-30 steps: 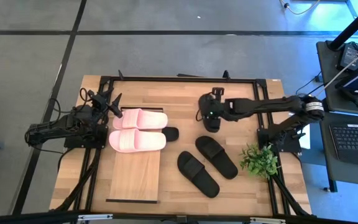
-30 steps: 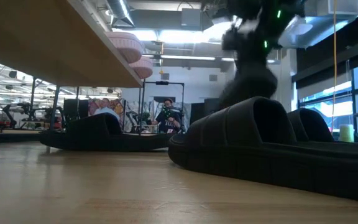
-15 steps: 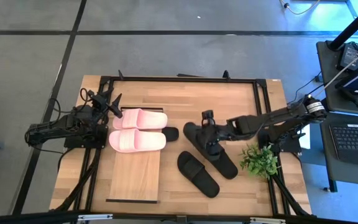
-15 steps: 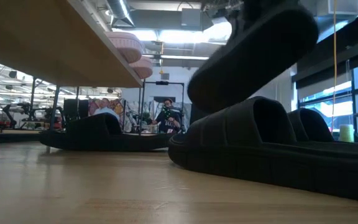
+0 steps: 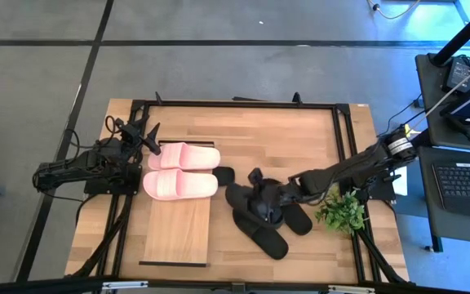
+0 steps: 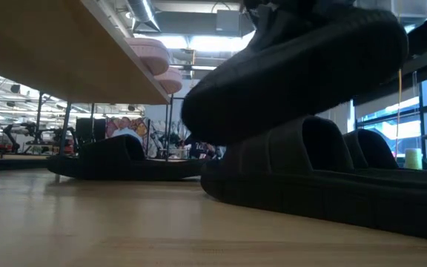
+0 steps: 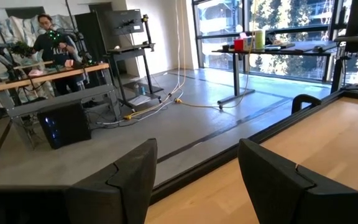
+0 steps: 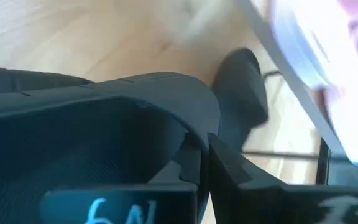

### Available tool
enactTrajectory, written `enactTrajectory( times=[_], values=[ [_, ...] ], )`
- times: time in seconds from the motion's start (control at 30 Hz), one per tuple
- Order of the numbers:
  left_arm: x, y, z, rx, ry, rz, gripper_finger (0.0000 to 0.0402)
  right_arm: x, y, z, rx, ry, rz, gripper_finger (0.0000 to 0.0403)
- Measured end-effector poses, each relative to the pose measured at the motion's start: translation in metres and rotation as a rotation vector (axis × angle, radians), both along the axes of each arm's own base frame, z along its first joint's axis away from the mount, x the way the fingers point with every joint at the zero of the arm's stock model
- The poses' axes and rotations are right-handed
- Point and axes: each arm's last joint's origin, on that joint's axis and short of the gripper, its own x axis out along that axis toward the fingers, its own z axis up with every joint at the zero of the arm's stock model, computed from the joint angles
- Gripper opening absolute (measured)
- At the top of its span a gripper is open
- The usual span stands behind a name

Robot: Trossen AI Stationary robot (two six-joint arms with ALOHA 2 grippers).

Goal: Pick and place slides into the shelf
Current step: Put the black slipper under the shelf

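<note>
My right arm is reaching across the table toward centre, elbow near the right edge, wrist angled down. My right gripper [image 5: 261,198] is clamping a black slide [image 5: 247,202], fingers closed on it, carrying it well above the wood. My left arm is sitting folded at the left edge, left gripper [image 5: 148,139] w/ fingers [image 7: 129,180] apart, holding nothing.
</note>
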Motion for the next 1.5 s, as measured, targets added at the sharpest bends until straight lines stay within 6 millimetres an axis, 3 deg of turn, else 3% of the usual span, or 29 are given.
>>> enactTrajectory(
  times=[0.13,0.4,0.83,1.17,1.5],
  values=[
    [0.000,0.000,0.000,0.010,0.017,-0.001,0.0217,0.005,0.004,-0.008,-0.047,0.007,0.065,0.0013],
    [0.000,0.000,0.000,0.010,0.017,-0.001,0.0217,0.012,0.007,-0.005,-0.045,-0.062,0.150,0.0013],
    [0.000,0.000,0.000,0.008,0.015,-0.001,0.0217,0.033,0.016,-0.027,-0.057,-0.143,0.241,0.0013],
    [0.000,0.000,0.000,0.008,0.014,-0.001,0.0217,0.039,0.019,-0.024,-0.102,-0.230,0.325,0.0014],
    [0.000,0.000,0.000,0.008,0.013,-0.001,0.0217,0.046,-0.005,-0.026,-0.058,-0.207,0.395,0.0015]
  ],
)
